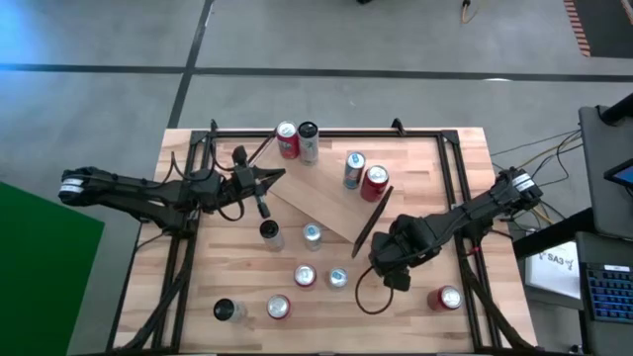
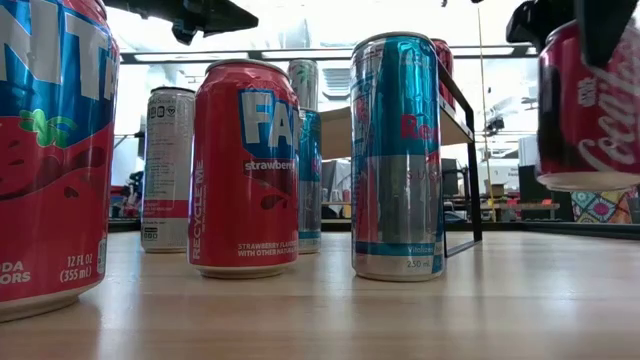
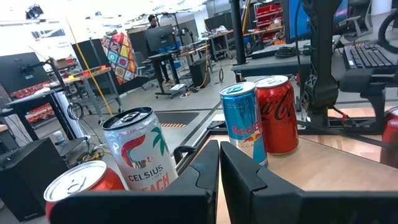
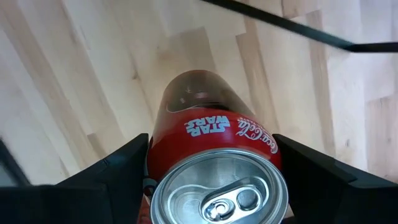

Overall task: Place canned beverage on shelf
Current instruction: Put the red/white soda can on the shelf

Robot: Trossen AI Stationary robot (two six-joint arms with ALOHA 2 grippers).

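Observation:
My right gripper points down over the table's right half and is shut on a red Coca-Cola can. The same can hangs above the tabletop at the right of the low view. The shelf, a light-wood plank with a black end frame, lies slantwise at mid-table, just left of my right gripper. My left gripper is shut and empty, held level over the shelf's far left end. A blue Red Bull can and a red Coke can stand ahead of it. My right gripper pinches the Coca-Cola can's round side wall just below the top rim, one finger on each side. The fingers come from above, pointing down. The can hangs upright with its tab up, and its bottom is clear of the table.
Several cans stand on the near half of the table: a Fanta strawberry can, a Red Bull can and a red one at the near right. Two more cans stand at the far edge. Black frame rails run along the table's sides.

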